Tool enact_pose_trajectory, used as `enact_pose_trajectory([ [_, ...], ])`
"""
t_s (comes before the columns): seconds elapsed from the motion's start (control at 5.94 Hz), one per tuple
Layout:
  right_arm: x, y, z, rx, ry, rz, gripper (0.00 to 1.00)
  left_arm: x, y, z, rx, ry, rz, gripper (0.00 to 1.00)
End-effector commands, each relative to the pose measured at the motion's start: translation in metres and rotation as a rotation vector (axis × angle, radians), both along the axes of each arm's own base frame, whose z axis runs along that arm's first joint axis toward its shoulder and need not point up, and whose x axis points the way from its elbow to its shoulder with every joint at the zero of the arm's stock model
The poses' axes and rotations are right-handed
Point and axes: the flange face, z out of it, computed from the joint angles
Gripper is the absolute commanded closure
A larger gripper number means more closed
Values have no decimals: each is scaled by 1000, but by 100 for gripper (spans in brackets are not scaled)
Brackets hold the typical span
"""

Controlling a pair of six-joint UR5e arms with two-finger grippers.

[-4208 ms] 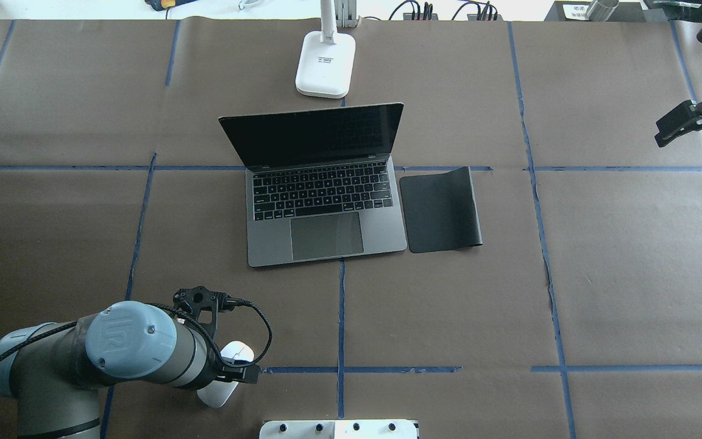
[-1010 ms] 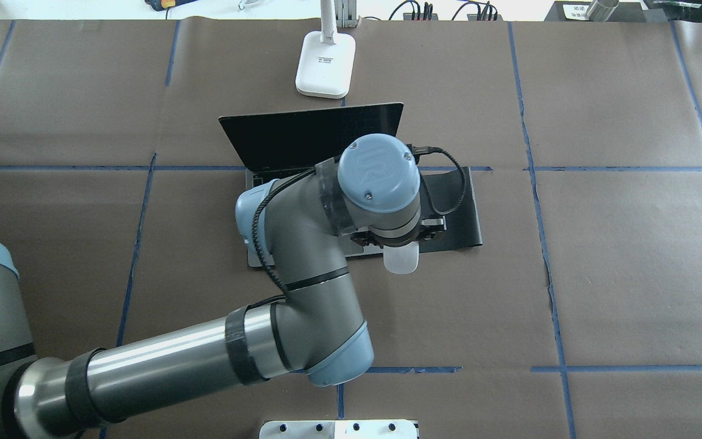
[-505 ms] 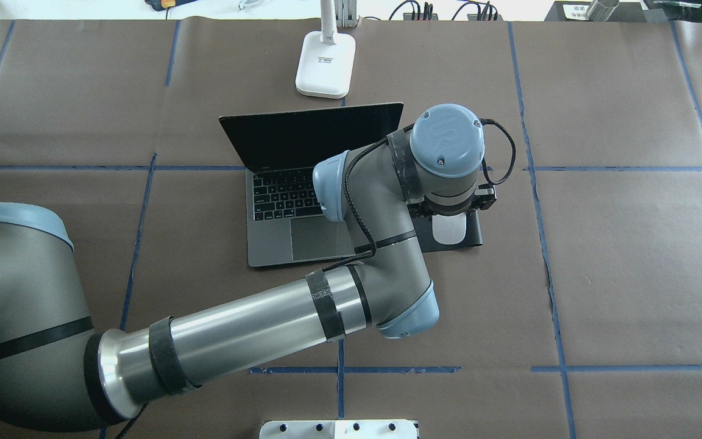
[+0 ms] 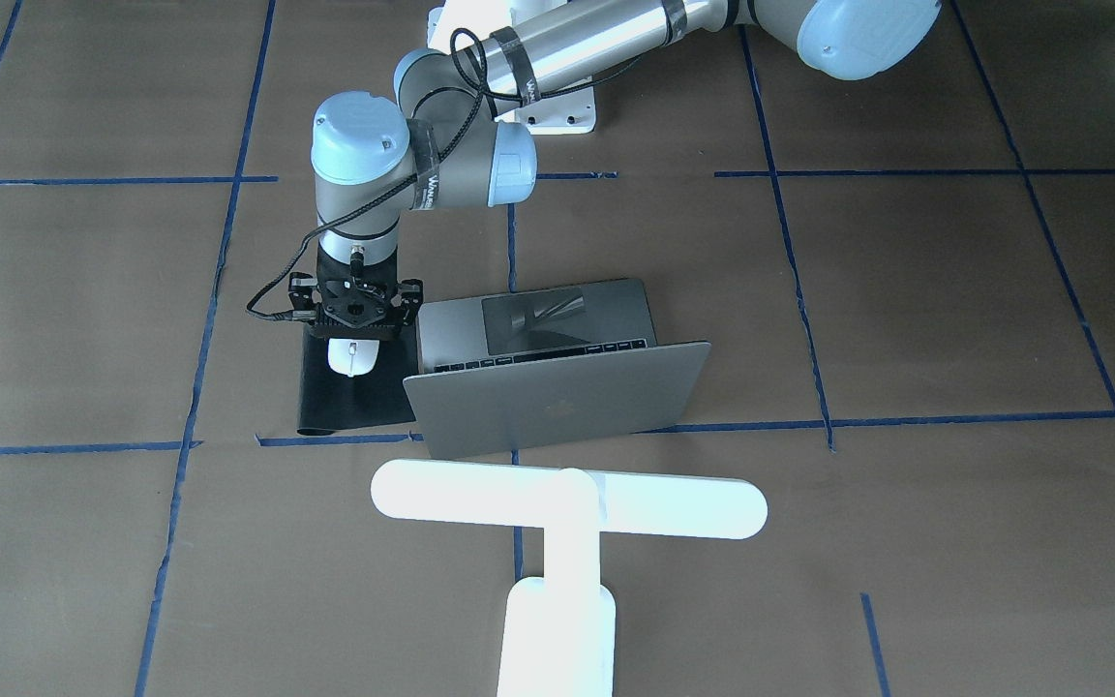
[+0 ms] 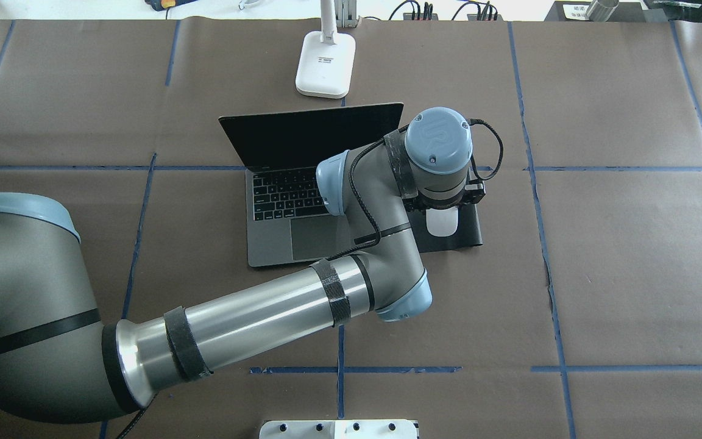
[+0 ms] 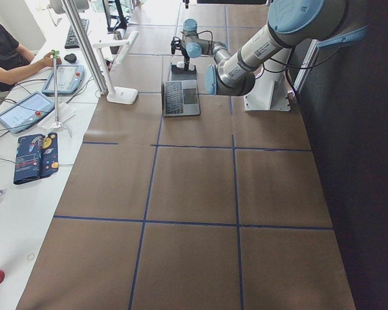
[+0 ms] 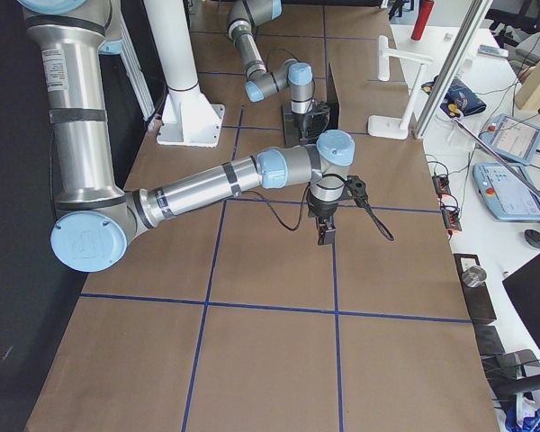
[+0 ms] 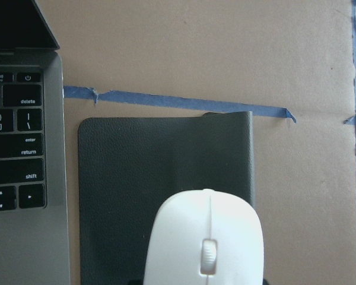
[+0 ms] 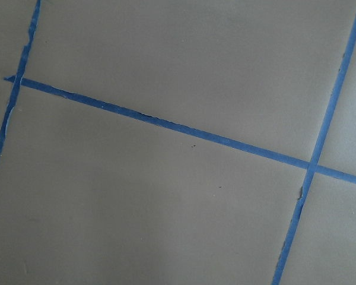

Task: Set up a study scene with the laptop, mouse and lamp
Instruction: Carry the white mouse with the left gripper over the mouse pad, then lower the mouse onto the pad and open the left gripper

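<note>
The bench (image 5: 631, 274) is covered in brown paper marked off with blue tape lines. The left arm (image 5: 265, 317) is extended from the robot's edge across the laptop's near right corner, its wrist turned straight down.

The laptop (image 5: 278, 207) is set at mid-length of the bench, towards the far edge. Its lid is raised and its screen faces the robot's edge. The lamp (image 4: 567, 499) is stood between the laptop and the far edge, its bar head lying parallel to the lid.

A black mouse pad (image 8: 136, 178) is laid flat just beside the laptop's right side, with a narrow strip of paper showing between the two.

The mouse (image 8: 204, 237) is found over the half of the pad nearer the robot's edge, its wheel end pointed towards the far edge. It is gripped at its rear by the left gripper (image 4: 354, 334), which is closed on its flanks from directly above. The front of the mouse projects clear of the fingers. Whether the underside of the mouse is touching the pad cannot be determined.

The right gripper (image 7: 327, 232) is held pointing down above bare paper towards the right end of the bench, well apart from the laptop. Only paper and tape are recorded by its wrist camera, and its opening cannot be determined.
</note>
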Motion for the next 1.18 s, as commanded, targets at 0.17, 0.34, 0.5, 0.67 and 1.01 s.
enact_pose_trajectory([
  [0.17,4,0,-3,1,-11,8,0,5,-2,8,-9,-12,-1,72],
  [0.34,5,-1,-3,1,-13,9,0,5,-2,8,-47,-6,-25,47],
  [0.5,5,-1,-3,2,-13,10,0,4,-1,4,-75,3,-43,21],
  [0.67,5,-1,-2,1,-13,10,0,2,-4,4,-79,5,-51,0],
  [1.01,9,0,0,-3,-13,14,0,-22,-31,-6,-87,27,-83,0],
])
